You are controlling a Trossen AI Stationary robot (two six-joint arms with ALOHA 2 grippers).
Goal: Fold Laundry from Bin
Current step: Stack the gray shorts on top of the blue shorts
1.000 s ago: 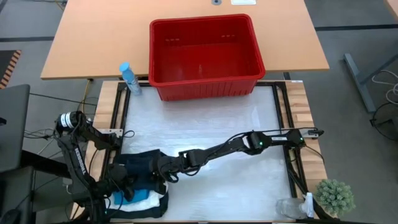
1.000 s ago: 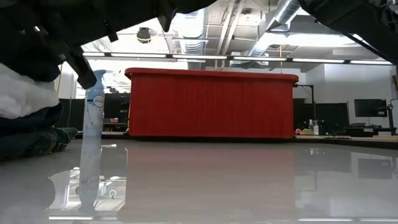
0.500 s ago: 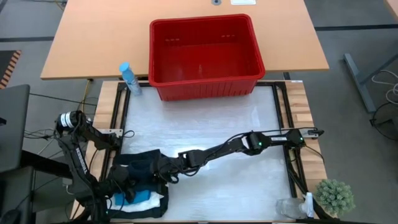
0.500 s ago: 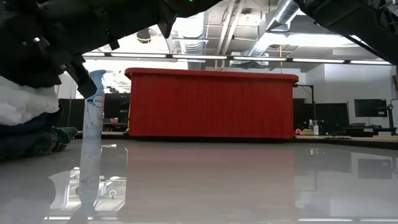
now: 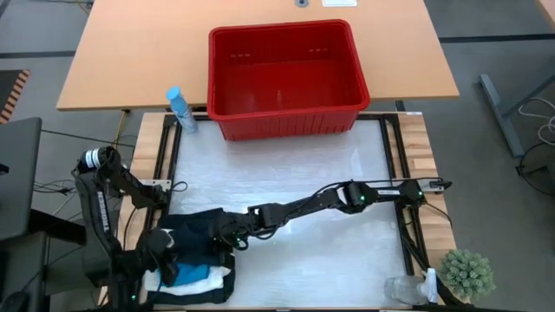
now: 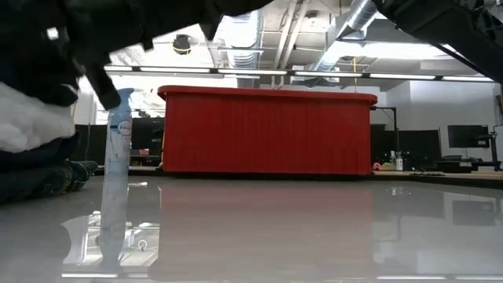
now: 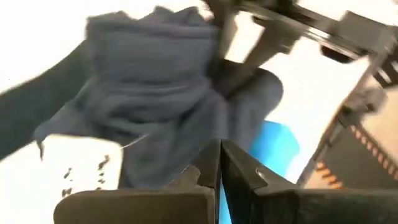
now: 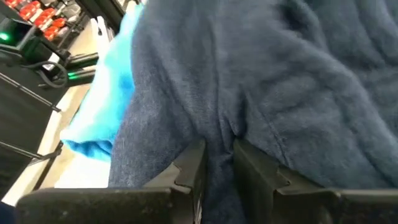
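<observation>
Red plastic, the bin (image 5: 284, 80) stands at the far edge of the white desk (image 5: 295, 173), and the high view shows its floor bare, with nothing inside. All the laundry (image 5: 198, 251) sits in a heap at the near left corner of the desk: a dark garment (image 7: 149, 106) on top, a bright blue piece (image 5: 189, 275) and a white piece (image 5: 208, 283) under it.

The right wrist view shows the right tool (image 8: 216, 163) pinching a fold of the dark garment between its fingers. The left wrist view shows the left tool (image 7: 220, 168) clenched with its fingers pressed together, just over the blue piece; I cannot tell whether any cloth is caught between them.

From desk height, the heap (image 6: 35, 149) lies at the left and a spray bottle (image 6: 118, 141) stands beside the bin.

Between heap and bin the desk surface is open, as is its right half. A small plant (image 5: 466, 273) sits off the near right corner.
</observation>
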